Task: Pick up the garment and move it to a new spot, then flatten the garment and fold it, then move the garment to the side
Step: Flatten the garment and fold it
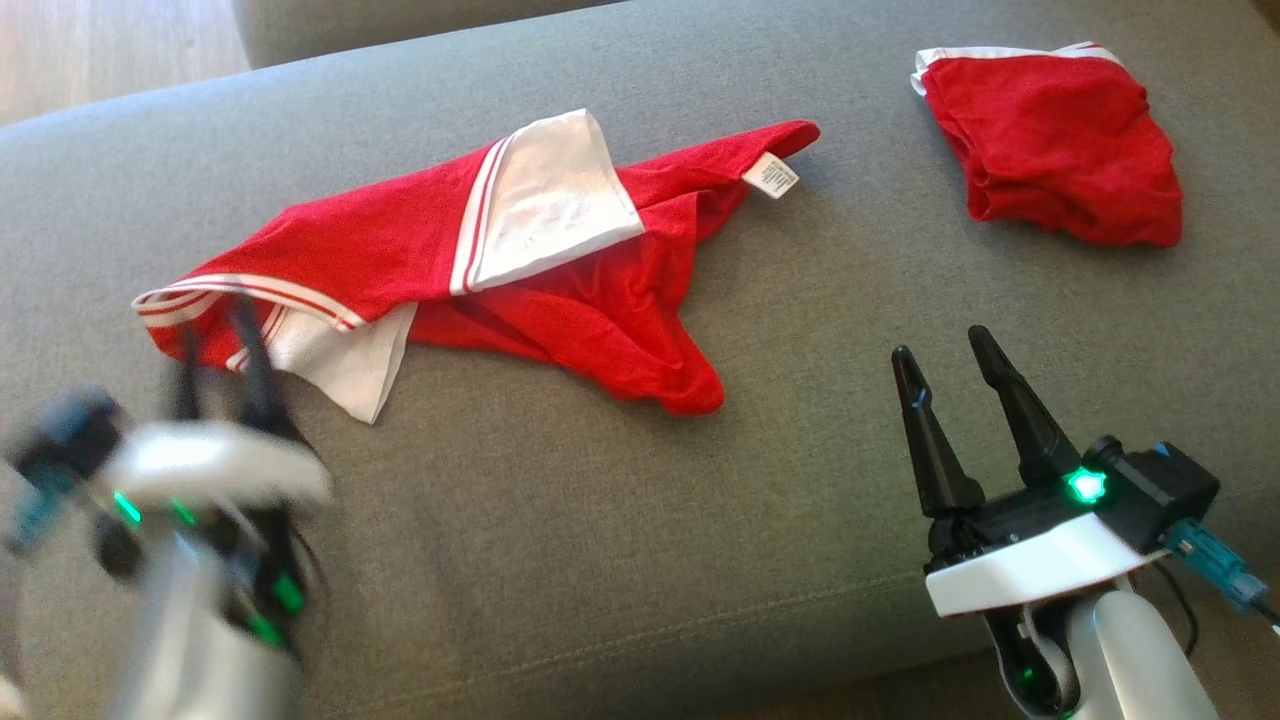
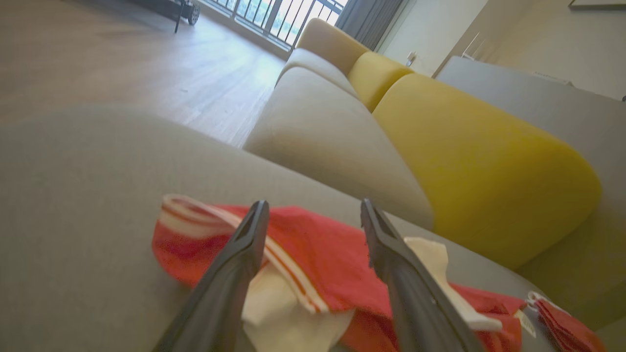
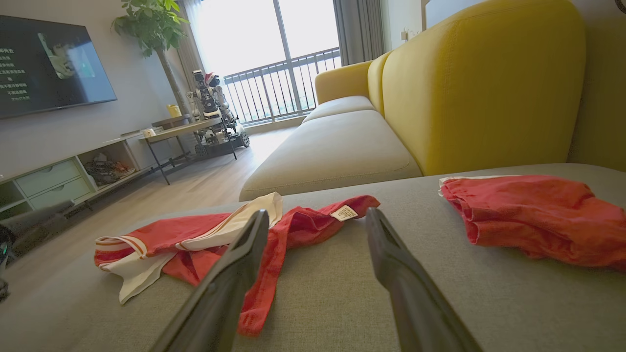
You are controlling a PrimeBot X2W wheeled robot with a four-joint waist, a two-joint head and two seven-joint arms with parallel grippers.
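Observation:
The garment [image 1: 600,290] is red with white panels and striped trim. It lies crumpled and spread across the grey cushion [image 1: 560,520]. My left gripper [image 1: 215,330], blurred by motion, hovers over the garment's striped left end. In the left wrist view the left gripper [image 2: 314,208] is open, and the garment [image 2: 332,254] lies loose on the cushion beyond its fingers. My right gripper [image 1: 940,345] is open above bare cushion, to the right of the garment and clear of it. The right wrist view shows the right gripper [image 3: 317,213] facing the garment [image 3: 195,234].
A second red garment [image 1: 1060,140] lies bunched at the cushion's far right corner, also seen in the right wrist view [image 3: 538,215]. Yellow sofa backs [image 3: 479,83] rise beyond the cushion. Wooden floor [image 2: 122,63] lies past its left edge.

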